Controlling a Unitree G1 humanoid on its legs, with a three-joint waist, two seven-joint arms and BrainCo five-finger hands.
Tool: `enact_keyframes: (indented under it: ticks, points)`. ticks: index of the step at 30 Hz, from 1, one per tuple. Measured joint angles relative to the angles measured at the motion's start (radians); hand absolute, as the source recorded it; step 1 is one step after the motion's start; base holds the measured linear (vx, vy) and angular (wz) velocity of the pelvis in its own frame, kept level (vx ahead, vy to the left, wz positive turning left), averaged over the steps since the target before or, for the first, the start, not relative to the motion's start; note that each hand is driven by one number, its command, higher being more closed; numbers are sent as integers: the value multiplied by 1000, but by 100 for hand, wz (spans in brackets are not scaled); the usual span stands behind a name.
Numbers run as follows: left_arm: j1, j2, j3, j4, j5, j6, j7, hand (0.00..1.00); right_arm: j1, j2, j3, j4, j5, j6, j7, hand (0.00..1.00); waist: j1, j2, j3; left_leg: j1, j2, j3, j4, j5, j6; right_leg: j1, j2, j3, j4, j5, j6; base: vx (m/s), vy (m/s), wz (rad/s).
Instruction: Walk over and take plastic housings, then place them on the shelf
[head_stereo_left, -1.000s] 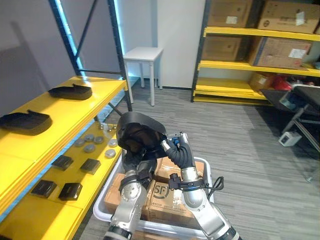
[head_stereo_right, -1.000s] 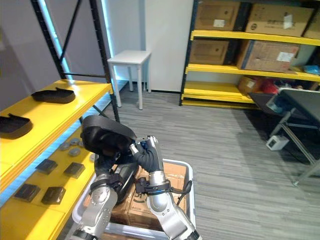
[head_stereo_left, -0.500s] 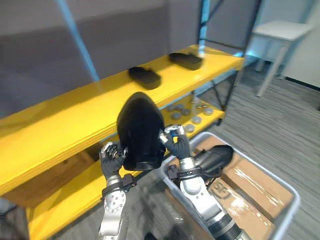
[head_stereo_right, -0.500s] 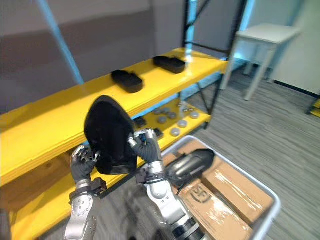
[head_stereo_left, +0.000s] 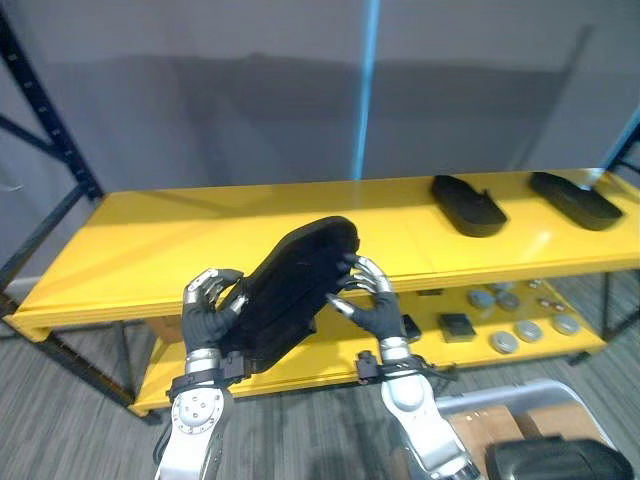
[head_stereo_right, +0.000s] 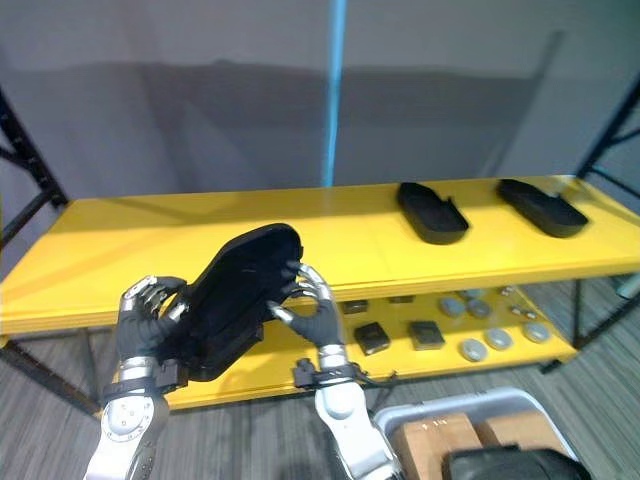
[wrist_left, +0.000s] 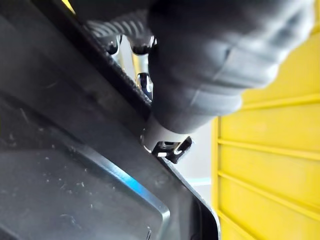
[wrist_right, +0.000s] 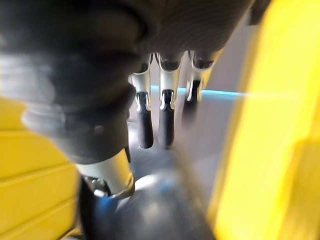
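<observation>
Gripping the housing (head_stereo_left: 295, 290) by one rim with curled left hand (head_stereo_left: 208, 310), right hand (head_stereo_left: 372, 305) spread open, tilted before the shelf's (head_stereo_left: 150, 250) front edge; probably light, stiff, slick, so best clamped at rims.

1. Both eye views sit up on the head, looking down and forward at the yellow shelf (head_stereo_left: 120, 250) from a bit back. They share pretty much the same scene, just nudged sideways.
2. Left wrist view looks along the left hand (wrist_left: 200, 65), jammed right up against the black housing (wrist_left: 60, 165).
3. Right wrist view looks along the right hand (wrist_right: 166, 115), super close too, shelf yellow behind.
</observation>
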Motion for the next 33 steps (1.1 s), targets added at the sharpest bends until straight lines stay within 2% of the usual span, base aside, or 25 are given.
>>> enact_keyframes:
  ticks: [2,3,4,6,8,10,11,12,13,15,16,18,21,25,27,28,33]
  points:
    - [4,-6,-12,-1,-17,0,-15,100,55,-14,-28,2,0,6,2,0,-9,8,1,20,1,-24,10,-25,-24,50,8,-8,-50,85,5,279,-143,57]
    - [17,-6,-12,-13,-26,-2,-24,100,78,-14,-38,2,-1,10,5,0,-7,15,1,5,26,-25,54,-58,-53,78,32,-11,-91,89,-1,261,-140,20]
    - [22,-7,-12,-17,-32,-3,-26,100,89,-13,-39,2,-1,10,7,0,-6,15,1,-6,39,-25,88,-77,-60,91,44,-14,-110,93,-6,221,-140,-5]
    - [31,-28,-20,-15,-57,-1,-50,100,142,-13,-45,-9,-3,11,12,0,-15,17,5,-55,89,-24,268,-142,-87,164,80,-32,-180,96,-13,198,-157,0]
    - [45,-55,-20,-14,-82,-1,-62,100,165,-18,-62,-19,-2,11,13,0,-16,24,21,-121,115,-37,501,-156,-114,223,87,-15,-211,92,-22,186,-96,-17]
    - [59,-80,-19,-13,-116,-2,-62,100,177,-32,-84,-26,-1,12,13,0,-4,39,28,-179,144,-95,624,-193,-163,252,85,21,-221,89,-26,191,32,-58]
    - [58,-81,-19,-13,-138,-2,-63,100,187,-33,-100,-40,0,12,14,0,-7,39,28,-194,184,-107,582,-204,-181,256,78,38,-228,89,-26,163,89,-68]
    - [55,-83,-18,-13,-148,-1,-65,100,198,-34,-111,-55,4,12,15,0,-10,39,29,-199,215,-107,514,-203,-182,258,69,52,-236,87,-24,173,177,-41]
    - [54,-90,-18,-13,-158,-1,-63,100,207,-34,-123,-57,15,12,16,0,-28,41,29,-199,248,-114,405,-193,-193,259,59,53,-241,85,-17,126,189,-18]
    - [54,-123,-19,-14,-158,-1,-57,100,231,-40,-141,-59,32,12,18,0,-42,64,22,-182,284,-128,250,-119,-221,262,60,53,-241,74,9,116,233,-7]
    - [50,-140,-19,-14,-168,-1,-54,100,253,-43,-150,-60,37,12,19,0,-46,80,23,-174,293,-123,234,-14,-240,265,64,59,-240,63,34,133,317,-15]
    - [33,-136,-23,-14,-180,1,-13,100,336,-6,-136,-91,37,17,21,0,-46,43,10,-141,231,-78,186,-14,-210,263,-4,83,-238,56,43,168,310,-19]
    - [-17,-131,-2,-13,-197,1,62,100,363,7,-91,-108,36,17,38,0,-56,40,10,-99,189,-21,139,-3,-192,250,-47,129,-238,67,61,149,198,-36]
    - [-119,-124,33,0,-218,-1,132,100,408,6,-91,-175,36,16,57,0,-75,35,9,-65,196,23,88,1,-189,233,-40,164,-241,83,85,57,68,-37]
    - [-222,-120,45,58,-247,-6,182,100,434,-2,-92,-176,37,16,63,0,-105,32,7,-57,203,49,50,17,-195,210,-30,181,-249,89,95,14,-6,-37]
    - [-256,-119,44,80,-259,-6,196,100,443,-5,-90,-176,37,17,65,0,-108,31,8,-55,204,57,37,25,-196,202,-27,188,-250,90,97,1,-14,-28]
    - [-551,-88,73,296,-326,-9,309,100,484,-44,-1,-172,37,17,90,0,-166,15,21,-53,216,104,-54,84,-202,137,3,223,-258,123,101,-29,-10,-30]
